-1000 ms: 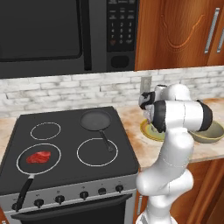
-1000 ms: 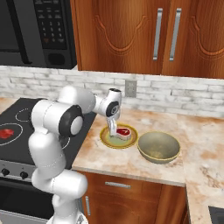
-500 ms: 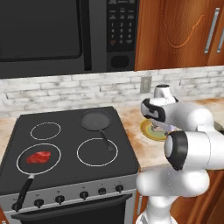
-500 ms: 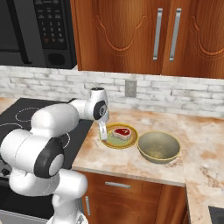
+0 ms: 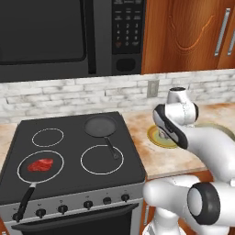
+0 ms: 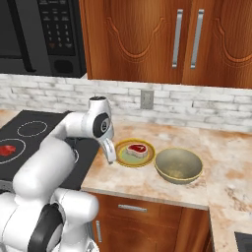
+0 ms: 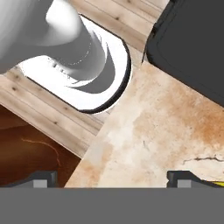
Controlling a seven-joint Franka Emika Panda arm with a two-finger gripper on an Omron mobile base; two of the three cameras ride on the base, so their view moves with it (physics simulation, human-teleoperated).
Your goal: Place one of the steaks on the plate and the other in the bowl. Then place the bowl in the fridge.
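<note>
steaks (image 6: 137,149): 2 | plate (image 6: 119,148): 1 | bowl (image 6: 178,166): 1 | pans (image 5: 101,126): 2

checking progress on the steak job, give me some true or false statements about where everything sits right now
1. One steak lies on the yellow plate on the counter. True.
2. The olive bowl already holds a steak. False: the bowl is empty.
3. The second steak lies in a frying pan on the front left burner. True.
4. The gripper is shut on a steak. False: it is open, holds nothing, and hangs left of the plate.
5. The small black pan on the back right burner holds meat. False: it is empty.
6. The bowl sits right of the plate in the right base view. True.
</note>
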